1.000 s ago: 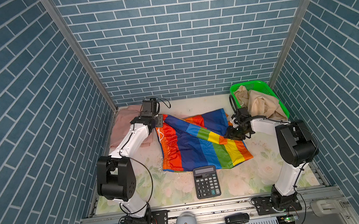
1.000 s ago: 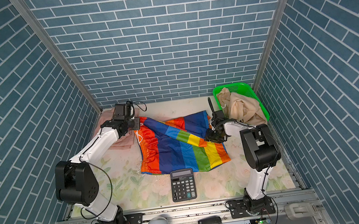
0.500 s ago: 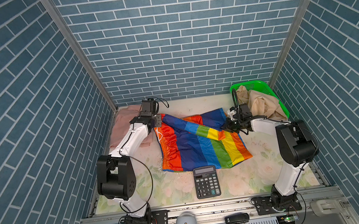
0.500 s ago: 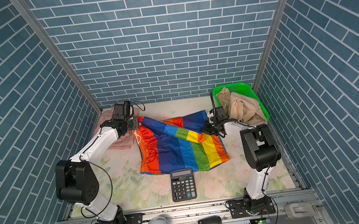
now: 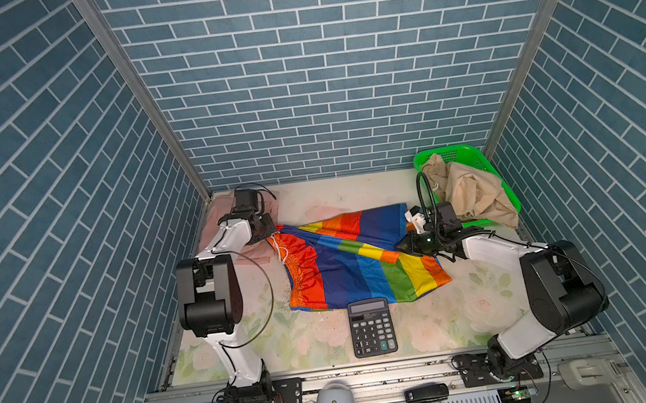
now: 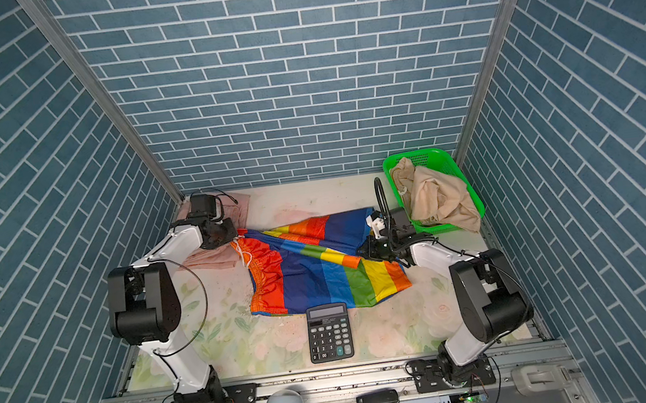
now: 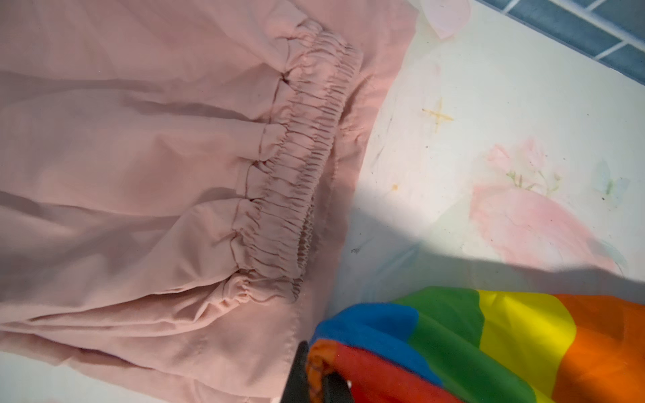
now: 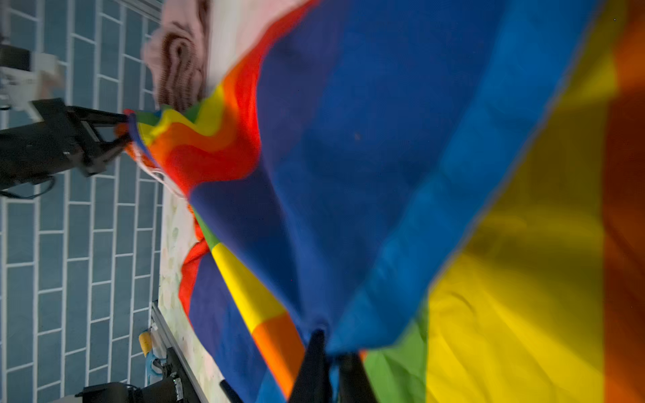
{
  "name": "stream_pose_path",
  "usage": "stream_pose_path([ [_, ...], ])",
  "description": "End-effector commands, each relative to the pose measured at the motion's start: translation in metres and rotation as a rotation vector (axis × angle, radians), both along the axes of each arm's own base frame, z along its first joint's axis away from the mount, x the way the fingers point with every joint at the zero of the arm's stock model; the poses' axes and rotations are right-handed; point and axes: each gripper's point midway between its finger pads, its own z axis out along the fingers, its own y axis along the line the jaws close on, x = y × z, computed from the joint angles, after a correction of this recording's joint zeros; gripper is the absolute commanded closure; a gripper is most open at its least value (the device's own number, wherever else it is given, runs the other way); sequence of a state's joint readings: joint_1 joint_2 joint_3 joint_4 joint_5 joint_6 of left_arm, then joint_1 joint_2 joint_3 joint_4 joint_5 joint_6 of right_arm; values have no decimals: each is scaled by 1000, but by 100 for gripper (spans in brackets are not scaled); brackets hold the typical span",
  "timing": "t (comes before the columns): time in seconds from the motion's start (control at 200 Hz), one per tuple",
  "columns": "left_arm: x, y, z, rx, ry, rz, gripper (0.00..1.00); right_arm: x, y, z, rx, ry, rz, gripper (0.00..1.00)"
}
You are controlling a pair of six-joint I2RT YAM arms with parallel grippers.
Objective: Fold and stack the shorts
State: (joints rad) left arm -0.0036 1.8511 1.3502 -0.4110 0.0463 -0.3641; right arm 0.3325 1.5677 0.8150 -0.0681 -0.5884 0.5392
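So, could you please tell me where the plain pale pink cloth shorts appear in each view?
Top view: plain pale pink cloth shorts at back left.
Top view: back left too.
Left wrist: fills most of the frame.
Right wrist: small blurred pink patch.
Shared landmark: rainbow-striped cloth shorts, beside them in every view.

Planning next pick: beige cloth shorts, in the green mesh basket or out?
In: beige cloth shorts lie crumpled in green mesh basket, overhanging rim.
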Motion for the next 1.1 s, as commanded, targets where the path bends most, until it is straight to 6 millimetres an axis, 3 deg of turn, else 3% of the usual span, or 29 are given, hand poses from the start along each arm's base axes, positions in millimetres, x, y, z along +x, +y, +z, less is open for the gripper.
stream_pose_path([
  [0.0, 6, 16, 7, -10, -54, 72, 100, -5, -10, 1, -40, -14, 11, 66],
  [0.19, 3, 11, 7, -33, -74, 69, 100, -1, -18, 25, -102, -81, 16, 41],
  [0.345, 3, 10, 9, -41, -85, 69, 100, 1, -22, 23, -306, -139, 86, 29],
  [0.535, 6, 9, 16, -40, -94, 58, 100, 12, -5, 22, -543, -282, 277, 18],
  [0.73, 6, 9, 17, -41, -93, 50, 100, 30, 41, 23, -651, -436, 458, 9],
  [1.095, 7, -2, 23, -87, -111, 33, 100, 54, 173, 36, -508, -646, 691, 6],
])
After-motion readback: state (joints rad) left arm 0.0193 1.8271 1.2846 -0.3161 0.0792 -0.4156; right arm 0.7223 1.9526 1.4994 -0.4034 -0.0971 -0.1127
